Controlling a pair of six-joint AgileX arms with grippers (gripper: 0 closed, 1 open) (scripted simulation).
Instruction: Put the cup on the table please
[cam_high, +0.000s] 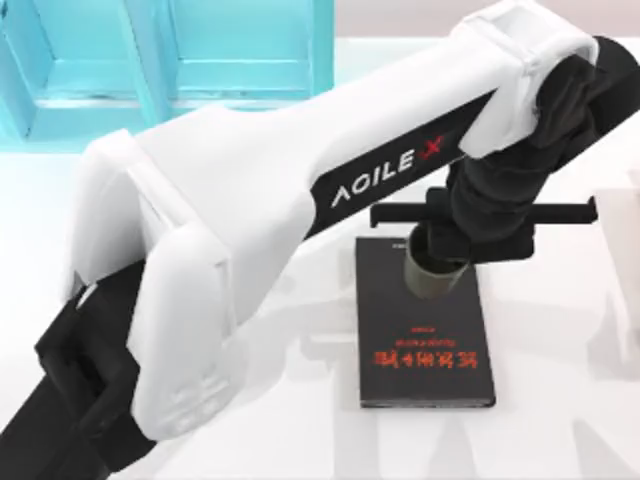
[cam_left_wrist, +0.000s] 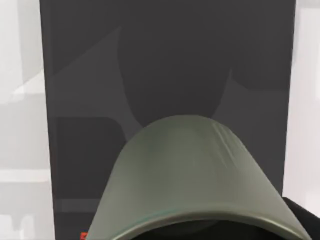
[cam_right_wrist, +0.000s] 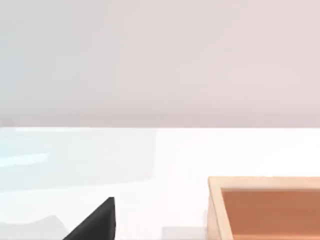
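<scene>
My left arm reaches across the table (cam_high: 560, 330) from the top view's left, its gripper (cam_high: 440, 262) set over the far end of the black book (cam_high: 425, 340). The cup (cam_high: 432, 280) sits directly under that gripper, above or on the book; I cannot tell whether it touches the cover. The gripper looks closed around the cup, though its fingers are largely hidden. In the left wrist view the cup (cam_left_wrist: 192, 175) is close up before the book (cam_left_wrist: 165, 65). A wooden box (cam_right_wrist: 265, 207) stands on the table in the right wrist view.
</scene>
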